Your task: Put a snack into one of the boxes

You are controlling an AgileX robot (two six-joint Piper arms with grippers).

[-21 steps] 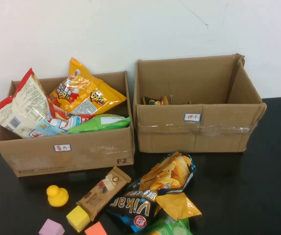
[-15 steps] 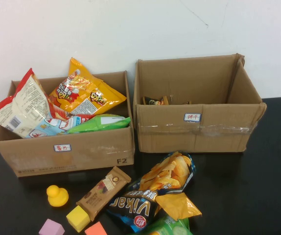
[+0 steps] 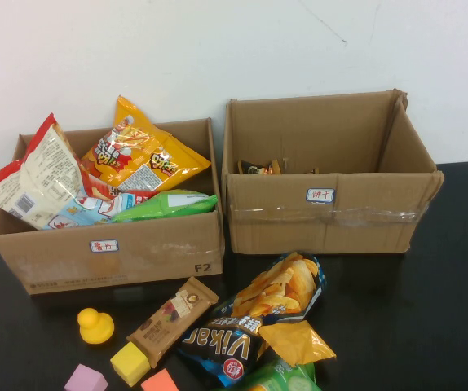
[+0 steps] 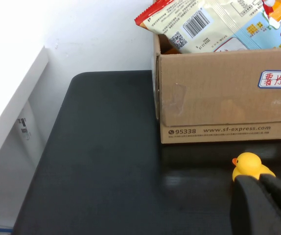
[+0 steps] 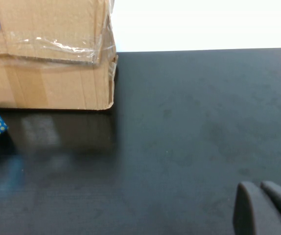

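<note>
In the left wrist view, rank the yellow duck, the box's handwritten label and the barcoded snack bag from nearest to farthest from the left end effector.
1. Yellow duck, on the table just beyond the left end effector.
2. Handwritten label, on the box's front wall.
3. Barcoded snack bag, sticking out of the box top.

The right end effector hovers over bare table.

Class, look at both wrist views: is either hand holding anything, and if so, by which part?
Nothing is held. The left hand is shut near the yellow duck; the right hand is shut over bare table.

Two boxes sitting side by side at table rear: left box holding snack bags, right box nearly empty; chip bag, snack bar, duck lying in front; left gripper hovering near duck, right gripper beside right box
</note>
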